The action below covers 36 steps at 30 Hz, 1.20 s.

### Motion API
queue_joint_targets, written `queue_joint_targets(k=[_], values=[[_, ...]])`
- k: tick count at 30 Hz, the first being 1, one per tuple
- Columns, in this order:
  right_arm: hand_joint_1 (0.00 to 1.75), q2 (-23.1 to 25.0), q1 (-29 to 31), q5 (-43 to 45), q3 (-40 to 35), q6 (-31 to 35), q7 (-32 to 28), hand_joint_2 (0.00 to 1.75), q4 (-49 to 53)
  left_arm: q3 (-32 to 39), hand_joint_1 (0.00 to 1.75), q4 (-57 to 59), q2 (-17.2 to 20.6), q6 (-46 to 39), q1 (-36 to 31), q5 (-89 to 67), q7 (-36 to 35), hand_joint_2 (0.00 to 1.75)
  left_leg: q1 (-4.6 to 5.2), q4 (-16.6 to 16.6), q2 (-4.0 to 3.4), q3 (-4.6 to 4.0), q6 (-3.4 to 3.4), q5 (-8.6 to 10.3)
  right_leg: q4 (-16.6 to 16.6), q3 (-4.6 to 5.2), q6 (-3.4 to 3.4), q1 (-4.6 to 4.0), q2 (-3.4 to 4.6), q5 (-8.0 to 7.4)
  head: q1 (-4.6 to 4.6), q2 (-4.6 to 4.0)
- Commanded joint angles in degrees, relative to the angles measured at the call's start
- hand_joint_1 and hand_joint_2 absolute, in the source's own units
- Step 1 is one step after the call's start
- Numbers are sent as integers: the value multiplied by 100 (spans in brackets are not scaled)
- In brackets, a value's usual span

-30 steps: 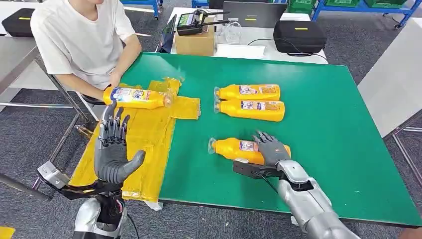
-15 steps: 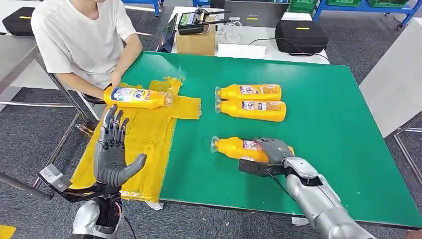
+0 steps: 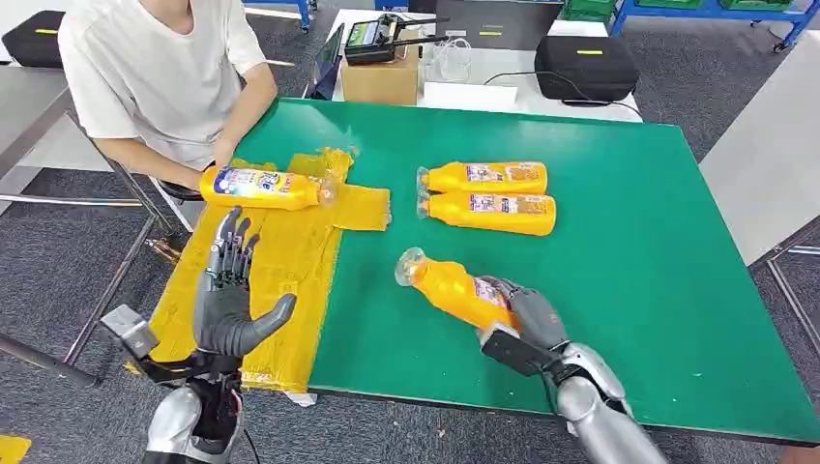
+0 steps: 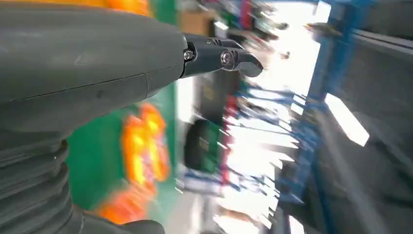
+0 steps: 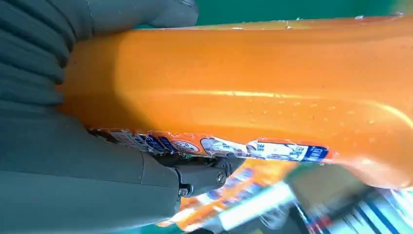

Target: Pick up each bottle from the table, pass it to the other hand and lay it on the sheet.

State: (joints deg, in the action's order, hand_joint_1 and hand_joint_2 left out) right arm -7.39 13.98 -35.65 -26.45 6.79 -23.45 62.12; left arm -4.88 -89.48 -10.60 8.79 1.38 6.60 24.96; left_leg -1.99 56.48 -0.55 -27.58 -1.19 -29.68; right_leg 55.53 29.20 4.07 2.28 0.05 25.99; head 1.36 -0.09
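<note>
High head view; close wrist views

Green table [image 3: 629, 251]: yellow sheet [image 3: 290, 261], four bottles [image 3: 488, 198].

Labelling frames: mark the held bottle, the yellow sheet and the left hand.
held bottle [image 3: 454, 288], head view, orange body near the neck.
yellow sheet [image 3: 290, 253], head view, bare middle.
left hand [image 3: 226, 307], head view, palm.
</note>
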Motion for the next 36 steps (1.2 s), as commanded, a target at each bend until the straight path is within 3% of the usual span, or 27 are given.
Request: queue_joint_targets(k=[1, 6, 11, 18, 25, 36], values=[[175, 527, -275, 297, 607, 330, -344, 175, 1271, -573, 0, 1104, 11, -309, -417, -27, -187, 175, 2, -11, 4, -12, 22, 3, -12, 13, -30, -5, -2, -4, 2, 0], [175, 756, 39, 473, 422, 106, -524, 175, 1241, -1359, 0, 1864, 254, -285, -704, -770, -544, 175, 11, -13, 9, -11, 22, 5, -14, 9, -30, 4, -7, -2, 0, 0], [175, 941, 244, 511, 187, 2, -645, 175, 951, -1597, 0, 2029, 269, -462, -845, -1313, -429, 175, 10, -17, 2, -15, 17, 9, -15, 20, -36, 3, 0, -8, 0, 0], [175, 1385, 647, 717, -253, -265, -749, 175, 43, -1634, 0, 1798, 164, -219, -907, -1022, -301, 175, 4, -14, -8, -18, 18, 4, -14, 22, -28, -3, 9, -7, 0, 0], [175, 1745, 810, 645, -829, 30, -901, 175, -331, -1512, 0, 1775, -41, 36, -922, 38, -411, 175, 7, -7, -6, -25, 12, 1, -4, 27, -18, 2, 7, -2, 2, 0], [175, 1813, 861, 446, -1313, 411, -893, 175, -557, -1667, 0, 1754, -43, 129, -1027, 615, -487, 175, 3, -13, 2, -30, 21, 5, -16, 27, -29, -4, 0, -5, 2, 0]])
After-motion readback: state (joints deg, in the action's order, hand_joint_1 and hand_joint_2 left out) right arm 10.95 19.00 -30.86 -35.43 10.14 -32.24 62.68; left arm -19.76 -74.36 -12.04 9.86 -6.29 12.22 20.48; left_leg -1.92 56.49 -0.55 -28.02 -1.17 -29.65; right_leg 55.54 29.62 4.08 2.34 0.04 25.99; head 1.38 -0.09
